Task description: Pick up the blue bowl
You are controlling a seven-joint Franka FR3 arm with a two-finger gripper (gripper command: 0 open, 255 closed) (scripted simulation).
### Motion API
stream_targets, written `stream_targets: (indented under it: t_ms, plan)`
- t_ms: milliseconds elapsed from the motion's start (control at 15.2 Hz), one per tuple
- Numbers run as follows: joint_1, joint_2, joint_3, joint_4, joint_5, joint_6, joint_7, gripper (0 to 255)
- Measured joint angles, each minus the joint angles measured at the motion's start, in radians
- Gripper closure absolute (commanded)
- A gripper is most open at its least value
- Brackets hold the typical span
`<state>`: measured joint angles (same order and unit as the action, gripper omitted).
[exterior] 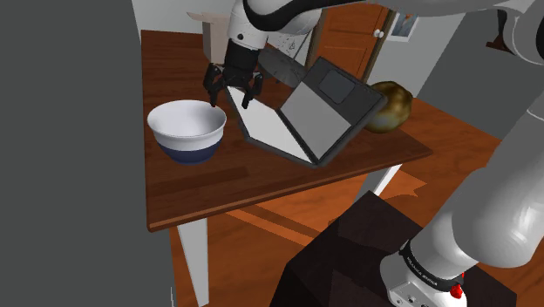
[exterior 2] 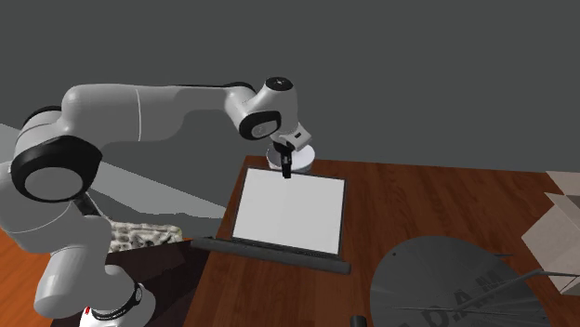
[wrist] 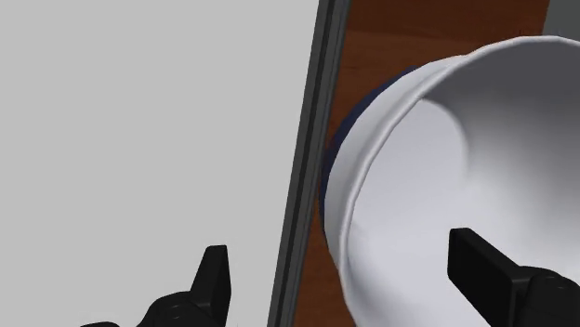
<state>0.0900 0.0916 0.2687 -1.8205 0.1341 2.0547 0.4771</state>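
The gripper (exterior: 233,92) is hanging with its fingers spread and clasping nothing, one over the open laptop (exterior: 307,118) and one over the bowl (exterior: 187,131). The bowl, white inside with a dark blue base, is sitting on the wooden table (exterior: 200,187) just beside the laptop's edge. A brown lumpy object (exterior: 389,106) is lying beyond the laptop.

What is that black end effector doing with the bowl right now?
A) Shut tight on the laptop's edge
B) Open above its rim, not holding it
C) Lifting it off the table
B: the end effector has its fingers apart, one over the bowl's white inside and one over the laptop, and the bowl sits on the table.
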Motion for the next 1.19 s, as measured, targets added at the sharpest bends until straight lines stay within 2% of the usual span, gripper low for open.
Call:
stream_targets:
  t_ms: [198,660,726,1188]
  plan:
    - [0.013,0.077,0.006,0.068,-0.012,0.01,0.025,0]
    - [0.016,0.108,0.007,0.012,-0.013,0.098,0.019,0]
    - [0.017,0.11,0.007,0.011,-0.013,0.101,0.019,255]
    - [0.017,0.11,0.007,0.01,-0.013,0.104,0.019,255]
